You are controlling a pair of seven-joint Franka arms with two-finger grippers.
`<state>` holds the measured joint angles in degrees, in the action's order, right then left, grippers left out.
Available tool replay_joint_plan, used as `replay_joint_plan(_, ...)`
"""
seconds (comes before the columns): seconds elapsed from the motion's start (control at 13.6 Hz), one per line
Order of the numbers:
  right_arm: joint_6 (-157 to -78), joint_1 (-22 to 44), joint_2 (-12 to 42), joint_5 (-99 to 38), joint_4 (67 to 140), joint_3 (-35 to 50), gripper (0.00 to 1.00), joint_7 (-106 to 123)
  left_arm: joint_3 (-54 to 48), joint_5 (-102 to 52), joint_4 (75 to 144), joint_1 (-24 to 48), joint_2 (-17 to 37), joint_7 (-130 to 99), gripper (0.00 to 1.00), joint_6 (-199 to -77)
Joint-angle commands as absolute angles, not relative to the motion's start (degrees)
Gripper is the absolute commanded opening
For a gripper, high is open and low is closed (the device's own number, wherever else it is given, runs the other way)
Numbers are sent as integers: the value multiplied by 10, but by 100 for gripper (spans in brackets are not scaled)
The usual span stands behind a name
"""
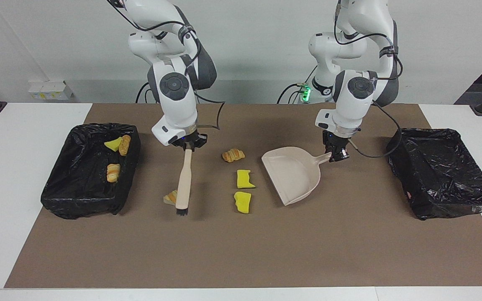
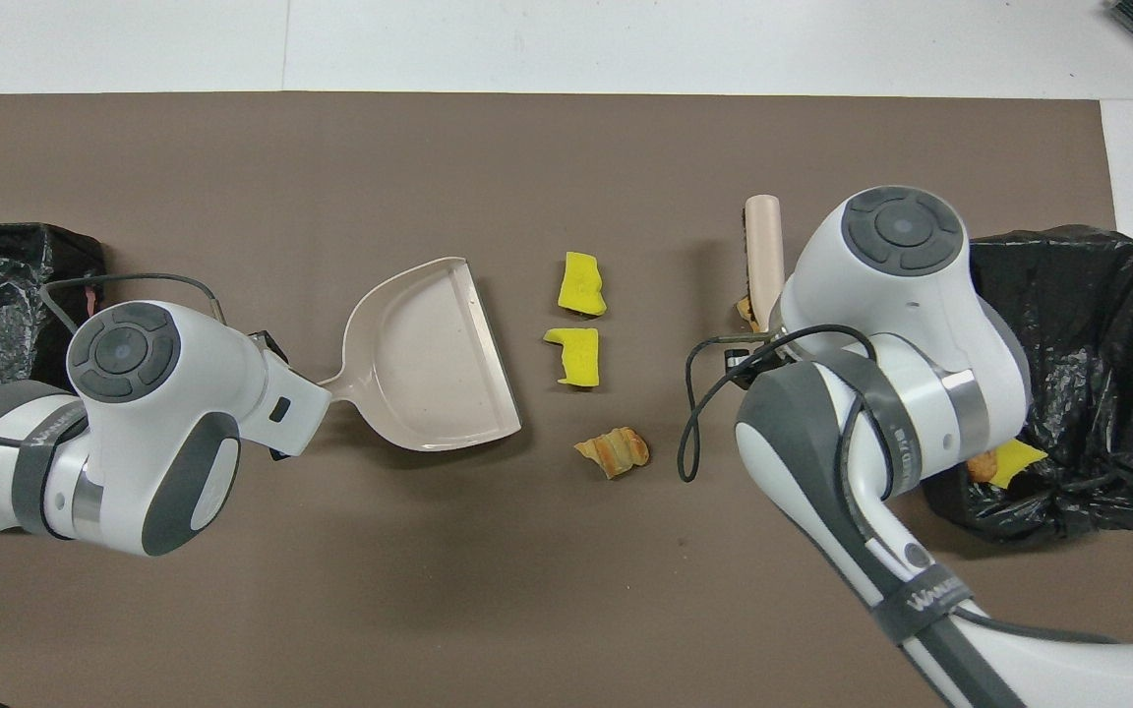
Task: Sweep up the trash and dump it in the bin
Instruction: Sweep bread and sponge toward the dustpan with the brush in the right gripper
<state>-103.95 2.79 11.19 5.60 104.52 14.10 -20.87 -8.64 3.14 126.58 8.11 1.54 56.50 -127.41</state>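
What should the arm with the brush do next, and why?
Probably sweep toward the dustpan: the right gripper holds the brush beside a bread piece, and the left gripper holds the pan's mouth facing it.

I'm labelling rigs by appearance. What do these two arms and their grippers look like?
Both arms are glossy white with rounded shells, dark grey joint bands and round grey caps at the wrists. Black cables loop along each. The left gripper and right gripper are small and black. Green lights glow at the bases.
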Motion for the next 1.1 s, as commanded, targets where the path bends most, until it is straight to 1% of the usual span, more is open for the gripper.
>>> replay_joint_plan(0.0,-1038,-18,120,78,1049,148,0,-148,-81,37,1280,102,13,563,0,-1283)
replay_joint_plan(0.22,-1049,-41,144,106,1056,148,0,-127,-81,41,1282,118,10,552,0,-1258)
replay_joint_plan(0.37,-1066,-43,154,107,1065,148,0,-126,-82,88,1280,129,6,516,0,-1240)
replay_joint_plan(0.51,-1072,-41,172,106,1061,149,0,-127,-82,110,1272,155,4,463,0,-1195)
replay_joint_plan(0.66,-1081,-19,187,98,1054,153,0,-134,-82,114,1260,168,4,440,0,-1159)
replay_joint_plan(0.81,-1090,31,204,71,1047,153,0,-145,-83,126,1259,178,3,397,0,-1159)
replay_joint_plan(1.03,-1105,82,212,9,1042,153,0,-166,-84,127,1260,178,2,396,0,-1162)
